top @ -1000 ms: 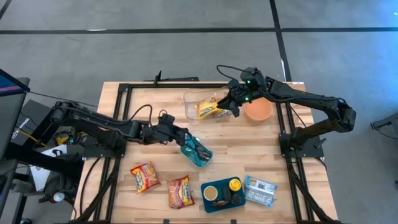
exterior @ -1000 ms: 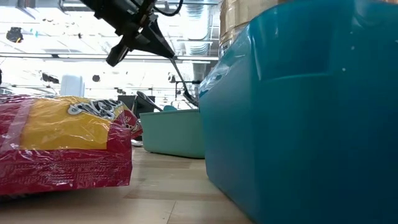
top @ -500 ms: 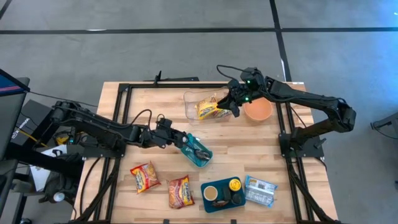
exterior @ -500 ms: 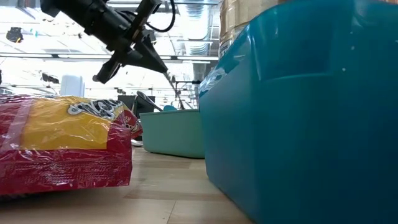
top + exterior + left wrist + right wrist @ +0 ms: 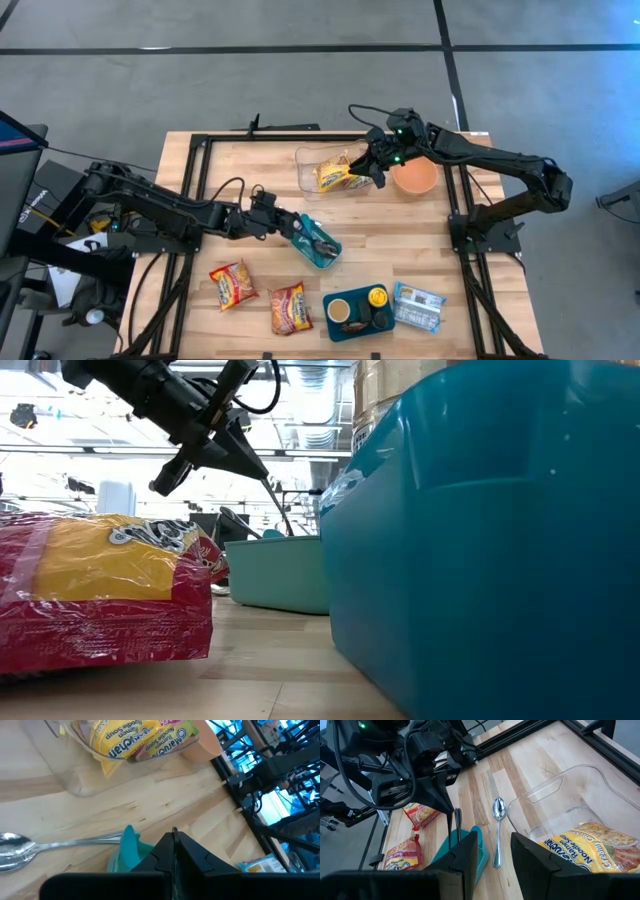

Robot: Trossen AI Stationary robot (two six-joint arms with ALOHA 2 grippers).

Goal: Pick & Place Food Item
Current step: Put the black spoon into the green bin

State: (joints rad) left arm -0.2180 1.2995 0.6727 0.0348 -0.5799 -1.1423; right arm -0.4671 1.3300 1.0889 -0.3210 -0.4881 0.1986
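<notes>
Left pincer point(image 5: 290, 226): closed, fingers pressed together, gripping a thin dark utensil handle point(image 5: 457, 825) that hangs down into the teal bin point(image 5: 318, 243) at mid-counter point(image 5: 400, 220).

Right pincer point(image 5: 372, 168): part open, jaws apart, held well above the clear tub point(image 5: 322, 172) on the far side of the counter.

Noodle packets, four. Two packets lie inside the clear tub. Two red-and-yellow packets point(image 5: 232, 284) point(image 5: 291, 307) lie flat on the near left of the counter, side by side.

Spoon point(image 5: 498, 831), one: flat on the counter between teal bin and clear tub.

Orange bowl point(image 5: 415, 178), one: just beside the clear tub, on its right.

Blue tray point(image 5: 352, 312), one: near edge, holding a yellow-lidded jar point(image 5: 377, 296).

Blue-white packet point(image 5: 418, 306), one: just right of the tray.
</notes>
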